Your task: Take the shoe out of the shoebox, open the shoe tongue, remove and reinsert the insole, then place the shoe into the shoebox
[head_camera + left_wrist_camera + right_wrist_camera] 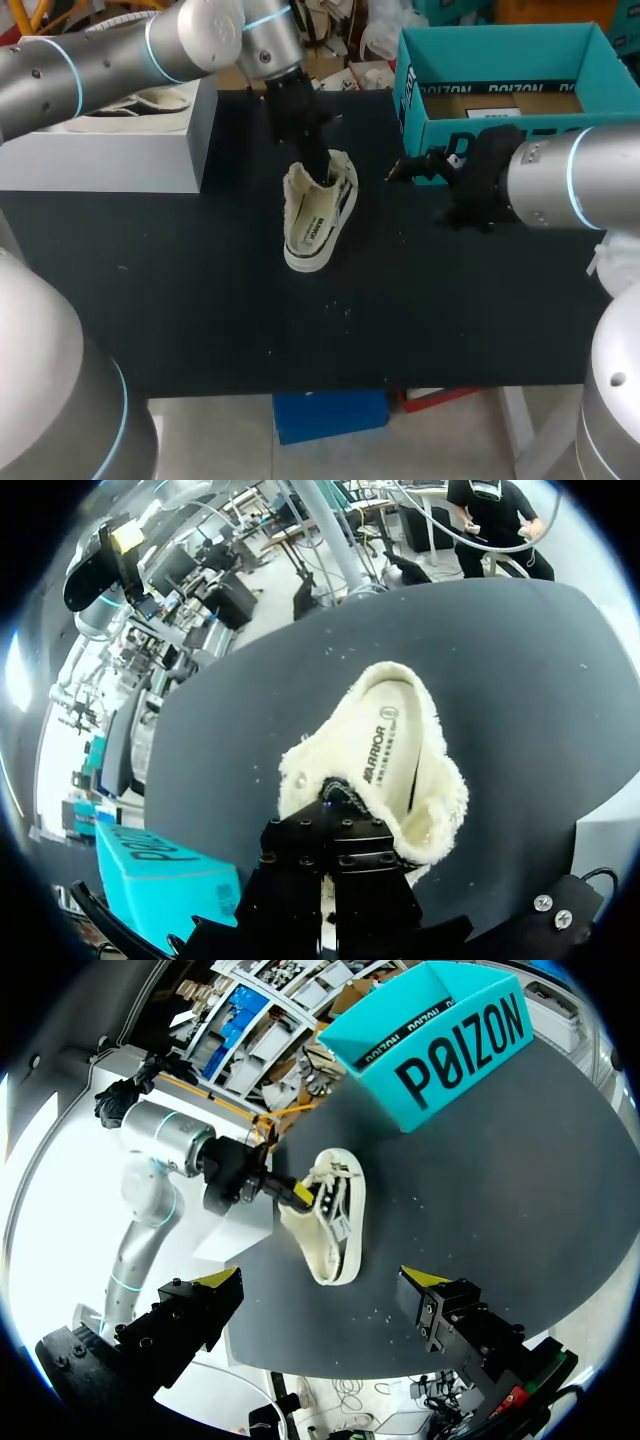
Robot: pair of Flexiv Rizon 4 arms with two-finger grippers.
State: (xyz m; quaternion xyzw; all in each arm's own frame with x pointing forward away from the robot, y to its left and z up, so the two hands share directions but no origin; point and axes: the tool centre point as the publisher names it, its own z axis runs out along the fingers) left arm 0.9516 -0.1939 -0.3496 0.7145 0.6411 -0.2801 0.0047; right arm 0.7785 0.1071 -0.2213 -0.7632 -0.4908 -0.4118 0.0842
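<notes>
A cream shoe (318, 225) with fleece lining lies tilted on the black table (200, 300) near its middle. My left gripper (318, 170) comes down from the back and is shut on the fleecy rim of the shoe's opening. In the left wrist view the printed insole (392, 755) shows inside the shoe (440, 800), ahead of the closed left gripper (328, 805). My right gripper (415, 172) hangs open, right of the shoe and in front of the teal shoebox (500, 130). From the right wrist, the shoe (335, 1225) lies ahead of the open right gripper (320, 1280), untouched.
A grey box (110, 150) stands at the table's back left with a second shoe (140, 105) inside. The open teal shoebox (450, 1050) holds brown card inside. Bare black tabletop stretches in front of the shoe to the near edge.
</notes>
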